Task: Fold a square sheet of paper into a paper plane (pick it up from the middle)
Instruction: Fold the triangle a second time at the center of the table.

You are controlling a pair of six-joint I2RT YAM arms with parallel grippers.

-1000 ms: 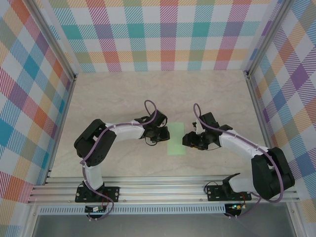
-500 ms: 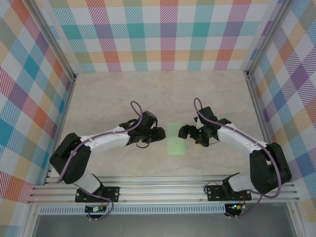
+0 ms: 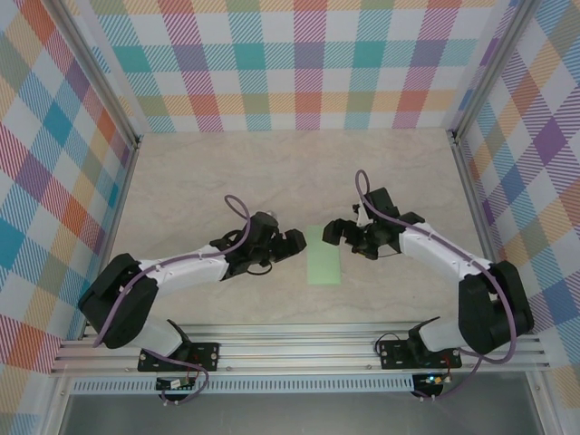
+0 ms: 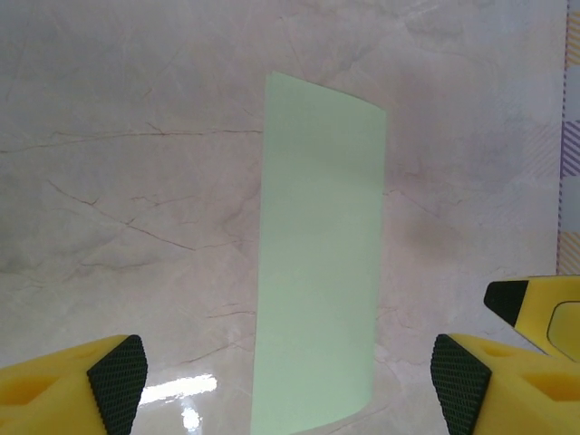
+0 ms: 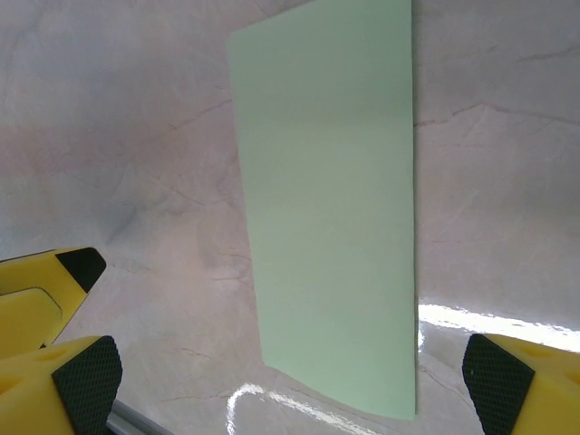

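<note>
The sheet of paper (image 3: pixel 323 256) lies flat as a narrow strip mid-tabletop (image 3: pixel 208 172), between the left pincer (image 3: pixel 292 243) and the right pincer (image 3: pixel 333 231), both wide apart and empty. Thin, light and limp, it probably slides and creases easily. The middle of a long edge looks the best hold. The two pincers may crowd each other.

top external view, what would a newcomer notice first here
The pale mint-green sheet of paper stands out, lying flat as a narrow rectangle in the middle of the marble-look table. The left end effector and right end effector flank it from either side, both open and holding nothing. Bright plaid walls ring the table.
</note>
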